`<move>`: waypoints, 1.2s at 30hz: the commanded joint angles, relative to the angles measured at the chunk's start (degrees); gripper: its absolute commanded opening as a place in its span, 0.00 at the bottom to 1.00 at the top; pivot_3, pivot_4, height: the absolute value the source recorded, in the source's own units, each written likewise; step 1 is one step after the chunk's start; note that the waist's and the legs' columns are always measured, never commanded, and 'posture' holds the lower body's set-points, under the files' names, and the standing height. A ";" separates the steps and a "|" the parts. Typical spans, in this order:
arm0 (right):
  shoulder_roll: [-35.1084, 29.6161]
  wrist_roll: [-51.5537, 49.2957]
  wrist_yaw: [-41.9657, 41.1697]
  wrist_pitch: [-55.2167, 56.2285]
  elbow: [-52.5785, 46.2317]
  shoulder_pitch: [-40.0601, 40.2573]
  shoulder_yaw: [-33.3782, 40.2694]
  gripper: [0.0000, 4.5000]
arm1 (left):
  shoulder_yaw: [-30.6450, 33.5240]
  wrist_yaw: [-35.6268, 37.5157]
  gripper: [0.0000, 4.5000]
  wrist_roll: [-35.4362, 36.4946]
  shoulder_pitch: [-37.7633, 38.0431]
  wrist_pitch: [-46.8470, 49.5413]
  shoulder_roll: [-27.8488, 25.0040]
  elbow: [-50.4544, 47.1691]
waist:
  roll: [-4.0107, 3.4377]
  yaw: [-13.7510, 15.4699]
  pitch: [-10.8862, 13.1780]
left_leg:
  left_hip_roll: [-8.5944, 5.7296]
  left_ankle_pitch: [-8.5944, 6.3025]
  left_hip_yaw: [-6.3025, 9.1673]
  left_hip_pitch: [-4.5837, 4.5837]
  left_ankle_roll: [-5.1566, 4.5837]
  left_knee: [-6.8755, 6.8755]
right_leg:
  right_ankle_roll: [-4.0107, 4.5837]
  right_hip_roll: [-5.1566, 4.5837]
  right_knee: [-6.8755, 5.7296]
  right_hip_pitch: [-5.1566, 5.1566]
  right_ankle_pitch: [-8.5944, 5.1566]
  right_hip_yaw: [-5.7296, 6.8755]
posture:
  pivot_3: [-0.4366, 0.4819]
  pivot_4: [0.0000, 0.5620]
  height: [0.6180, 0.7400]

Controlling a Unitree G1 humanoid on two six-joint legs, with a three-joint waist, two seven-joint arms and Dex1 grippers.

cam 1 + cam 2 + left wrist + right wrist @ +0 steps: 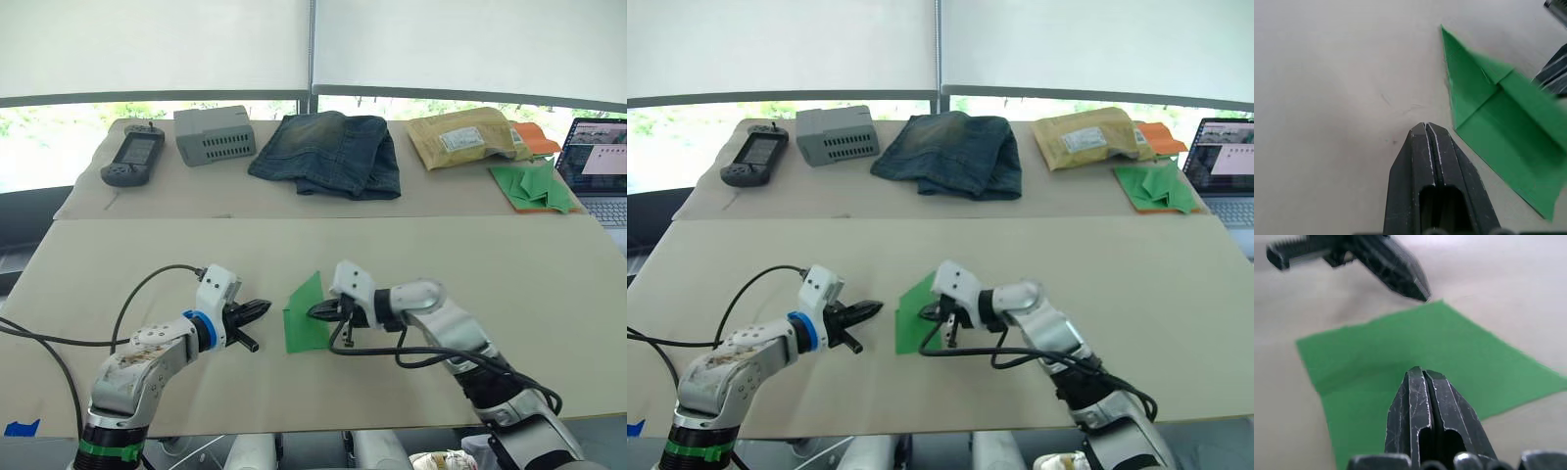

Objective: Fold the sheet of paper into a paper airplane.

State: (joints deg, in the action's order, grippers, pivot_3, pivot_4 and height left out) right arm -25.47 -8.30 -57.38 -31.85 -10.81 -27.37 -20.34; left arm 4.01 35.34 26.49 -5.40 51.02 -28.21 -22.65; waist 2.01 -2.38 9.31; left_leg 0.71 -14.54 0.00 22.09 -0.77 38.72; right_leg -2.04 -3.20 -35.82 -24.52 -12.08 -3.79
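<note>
the sheet of paper (306,315) lies on the near table (529,284) between the two grippers, partly folded, one flap standing up along a crease toward 12 o'clock. right gripper (319,312) sits over the sheet's 3 o'clock edge, jaws clenched with nothing between them, tip seemingly pressing on the paper. left gripper (261,309) is at the sheet's 9 o'clock side, jaws clenched on nothing, tip just beside the green edge.

judgement: crease-setting step, early in the task. to do it well, the right tip should pin the lower layer while the left tip sweeps the raised flap flat along the crease, slowly, so the thin sheet doesn't skate.
</note>
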 commanded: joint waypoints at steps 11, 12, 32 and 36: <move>-8.55 -9.84 5.32 -18.38 -21.07 5.82 10.00 0.27 | 0.55 14.10 0.06 6.00 -9.27 -2.84 -8.31 7.41 | 0.10 0.19 0.22 | 0.00 -0.01 -0.02 0.37 0.01 0.00 | 0.08 0.00 0.02 -0.37 0.02 0.04 | 0.48 0.27 0.91; -9.52 -8.97 6.17 -17.89 -21.62 6.90 9.92 0.34 | 1.70 13.64 0.12 8.38 -11.29 0.47 -7.85 8.63 | 0.11 0.46 0.24 | 0.00 -0.01 -0.01 0.38 0.01 0.00 | 0.06 0.01 0.01 -0.37 0.01 0.04 | 0.48 0.27 0.91; -19.89 -4.99 7.88 -6.56 -23.11 12.11 10.37 0.66 | 4.41 -4.24 0.55 18.72 -36.39 41.48 2.20 25.94 | 0.33 -0.06 0.40 | -0.32 0.01 0.04 0.52 0.01 0.19 | -0.06 -0.01 -0.15 -0.48 0.08 -0.05 | 0.48 0.27 0.91; -19.94 -4.78 8.78 -6.30 -23.18 12.42 10.75 0.66 | -2.38 -3.74 0.55 23.83 -38.35 41.48 -2.77 30.41 | 0.34 0.04 0.41 | -0.32 0.01 0.07 0.54 0.02 0.18 | 0.13 -0.01 -0.23 -0.56 0.19 -0.06 | 0.48 0.27 0.91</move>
State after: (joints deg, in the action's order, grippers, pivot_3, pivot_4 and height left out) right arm -44.86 -13.29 -49.36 -39.46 -32.61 -14.91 -11.61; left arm 3.54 31.25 47.50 -41.47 92.33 -29.62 7.54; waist 2.35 -2.34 9.72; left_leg 0.39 -14.53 0.06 22.63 -0.75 38.90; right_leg -1.90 -3.21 -36.06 -25.09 -11.89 -3.85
